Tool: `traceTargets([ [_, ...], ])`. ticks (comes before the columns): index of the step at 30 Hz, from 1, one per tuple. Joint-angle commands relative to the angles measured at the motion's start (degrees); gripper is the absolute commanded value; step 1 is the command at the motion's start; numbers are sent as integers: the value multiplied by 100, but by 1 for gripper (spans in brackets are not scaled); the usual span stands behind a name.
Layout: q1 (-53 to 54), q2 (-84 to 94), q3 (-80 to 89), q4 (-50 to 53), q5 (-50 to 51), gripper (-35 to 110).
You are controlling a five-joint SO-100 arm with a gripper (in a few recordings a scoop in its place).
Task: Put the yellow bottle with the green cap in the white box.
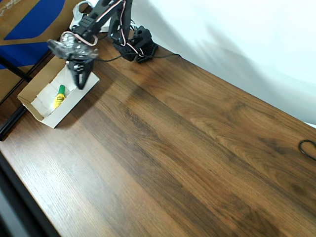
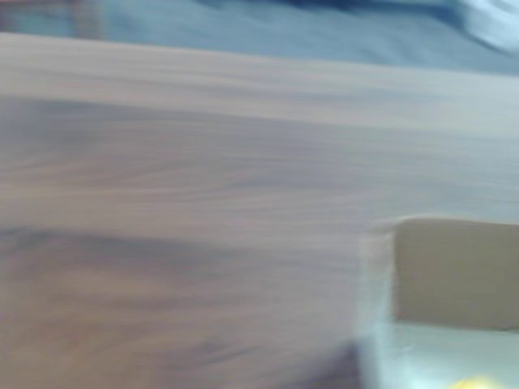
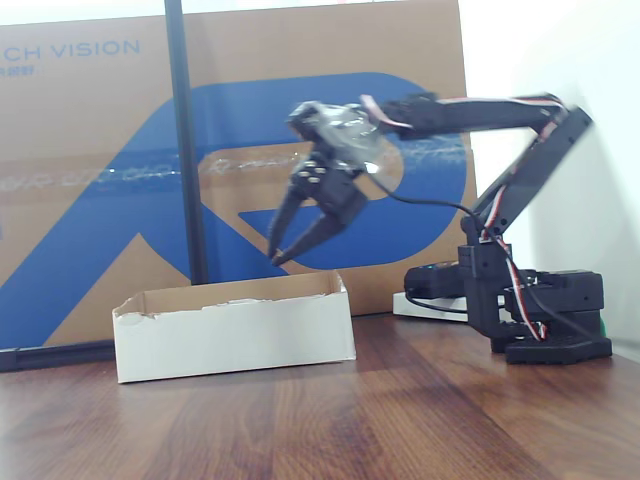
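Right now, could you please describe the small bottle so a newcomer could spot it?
Find the white box at the wooden table's left edge in the overhead view. Inside lies the yellow bottle with the green cap, the box's one brightly coloured item.

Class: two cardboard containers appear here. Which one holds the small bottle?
The white box, the shallow open tray on the table, holds the yellow bottle. The large brown-and-blue carton stands upright behind it.
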Motion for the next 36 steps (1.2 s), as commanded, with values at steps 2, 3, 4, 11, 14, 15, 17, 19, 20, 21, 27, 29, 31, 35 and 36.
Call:
traceTargets([
  [2, -272, 782, 343, 70, -97, 0],
  [3, -334, 967, 536, 70, -132, 0],
  [4, -396, 1160, 747, 62, -167, 0],
  [11, -483, 2470, 2092, 114, -316, 0],
  [14, -501, 3006, 2646, 176, -396, 0],
  [15, -483, 3129, 2760, 202, -396, 0],
  [17, -475, 3454, 2997, 369, -422, 0],
  [19, -492, 4096, 3401, 580, -466, 0],
  [20, -510, 4553, 3647, 756, -510, 0],
  [21, -536, 5080, 3858, 1090, -554, 0],
  [27, -475, 5985, 3806, 2180, -466, 0],
  [29, -457, 5985, 3806, 2399, -448, 0],
  [31, -466, 5985, 3806, 2698, -475, 0],
  [35, -835, 5968, 3806, 3718, -896, 1],
  [36, -914, 5968, 3806, 3946, -967, 2],
])
